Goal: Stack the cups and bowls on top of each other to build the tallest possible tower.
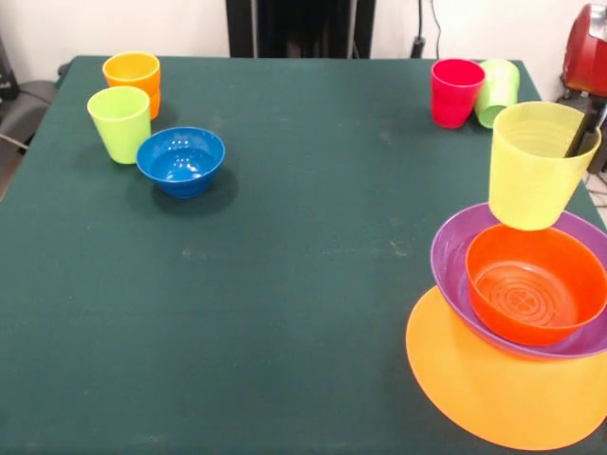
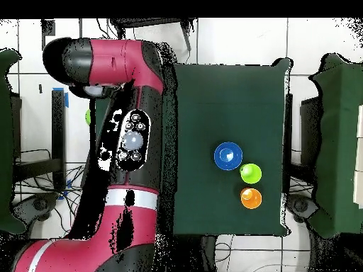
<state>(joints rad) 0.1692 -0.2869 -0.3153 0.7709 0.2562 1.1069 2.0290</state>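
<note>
Nearest the camera, at five o'clock, the tower [image 1: 517, 332] stands three pieces deep: orange plate [image 1: 503, 398], purple bowl [image 1: 455, 256], red-orange bowl [image 1: 531, 284]. Above it hangs the yellow cup [image 1: 531, 166], a dark finger [image 1: 580, 135] apparently inside its rim; the gripper's opening cannot be judged. Red cup [image 1: 455, 91], green cup [image 1: 498, 90], blue bowl [image 1: 180, 159], lime cup [image 1: 120, 123] and orange cup [image 1: 133, 78] remain.

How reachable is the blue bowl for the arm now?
Probably not yet: the hand holds the yellow cup. Otherwise the blue bowl looks open from above, lime green cup close beside.
</note>
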